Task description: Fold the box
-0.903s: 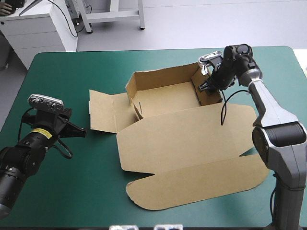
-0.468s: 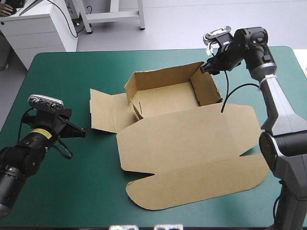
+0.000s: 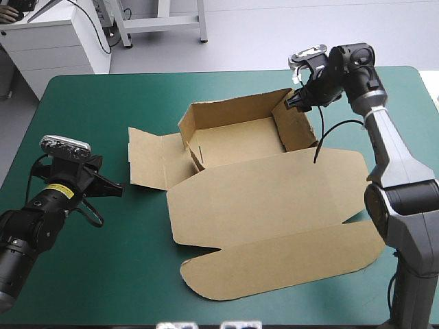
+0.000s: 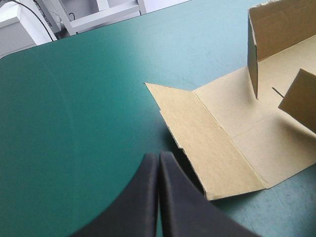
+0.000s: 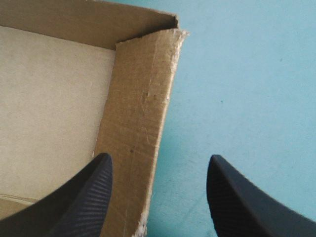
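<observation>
High view: box (image 3: 260,199) with its far right corner under right gripper (image 3: 296,101), tray walls up, lid flat; left gripper (image 3: 113,186) close to the side flap. Left wrist: fingers (image 4: 143,197) pressed into one arch, holding nothing; flap just ahead, rest of box partly cut off. Right wrist: fingers (image 5: 84,197) spread wide astride the tray wall; contact not discernible.

We count one brown box (image 3: 267,205) on one teal-green counter (image 3: 96,103), and two robot hands, the left hand (image 4: 158,157) and the right hand (image 5: 160,159), each with two black fingers (image 5: 84,197), so four fingers in all.
</observation>
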Controlling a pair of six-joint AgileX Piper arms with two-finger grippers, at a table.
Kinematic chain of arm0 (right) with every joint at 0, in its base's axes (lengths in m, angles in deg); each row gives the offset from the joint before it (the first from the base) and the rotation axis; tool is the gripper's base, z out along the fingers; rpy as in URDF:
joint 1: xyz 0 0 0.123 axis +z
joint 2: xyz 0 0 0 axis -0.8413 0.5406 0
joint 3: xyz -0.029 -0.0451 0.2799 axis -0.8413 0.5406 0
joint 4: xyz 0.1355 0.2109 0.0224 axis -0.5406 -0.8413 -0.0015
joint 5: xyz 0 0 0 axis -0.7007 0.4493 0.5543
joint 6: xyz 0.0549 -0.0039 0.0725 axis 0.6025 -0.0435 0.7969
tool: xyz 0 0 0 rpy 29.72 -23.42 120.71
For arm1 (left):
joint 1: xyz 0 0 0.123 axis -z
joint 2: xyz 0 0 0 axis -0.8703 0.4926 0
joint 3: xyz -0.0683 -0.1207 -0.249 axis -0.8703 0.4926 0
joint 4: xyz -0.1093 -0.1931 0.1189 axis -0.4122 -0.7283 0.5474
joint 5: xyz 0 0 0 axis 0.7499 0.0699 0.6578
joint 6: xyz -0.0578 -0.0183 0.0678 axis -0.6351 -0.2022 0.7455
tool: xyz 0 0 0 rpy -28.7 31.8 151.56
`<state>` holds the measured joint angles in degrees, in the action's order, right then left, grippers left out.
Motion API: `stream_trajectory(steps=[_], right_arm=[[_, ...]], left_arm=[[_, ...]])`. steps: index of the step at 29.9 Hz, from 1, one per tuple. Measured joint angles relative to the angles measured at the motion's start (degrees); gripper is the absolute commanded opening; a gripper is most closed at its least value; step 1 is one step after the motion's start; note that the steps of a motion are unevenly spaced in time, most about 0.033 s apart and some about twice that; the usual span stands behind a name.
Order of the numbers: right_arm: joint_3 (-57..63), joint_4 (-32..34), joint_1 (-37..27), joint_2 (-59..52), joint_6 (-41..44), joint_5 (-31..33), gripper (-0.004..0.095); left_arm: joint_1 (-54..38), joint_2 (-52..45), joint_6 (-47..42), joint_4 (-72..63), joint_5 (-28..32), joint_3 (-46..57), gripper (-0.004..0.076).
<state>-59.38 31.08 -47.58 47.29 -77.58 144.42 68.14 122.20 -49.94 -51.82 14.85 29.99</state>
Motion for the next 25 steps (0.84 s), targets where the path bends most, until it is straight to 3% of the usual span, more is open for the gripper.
stream_trajectory(steps=[5,8,15,25], right_arm=[[0.0,-1.2,0.0,5.2,1.2,0.0,0.0519],[0.5,-2.4,0.0,7.4,1.5,-0.1,0.0441],[3.0,-3.3,0.0,8.3,1.7,-0.3,-0.0020],[3.3,-2.7,-0.1,7.2,2.1,-0.7,-0.0016]], left_arm=[[0.0,0.0,0.0,0.0,-0.1,0.0,-0.0008],[0.0,0.0,0.0,0.0,-0.4,0.0,-0.0008],[0.0,0.0,0.0,0.0,-0.4,0.0,-0.0008],[0.0,0.0,0.0,0.0,-0.6,0.0,-0.0008]])
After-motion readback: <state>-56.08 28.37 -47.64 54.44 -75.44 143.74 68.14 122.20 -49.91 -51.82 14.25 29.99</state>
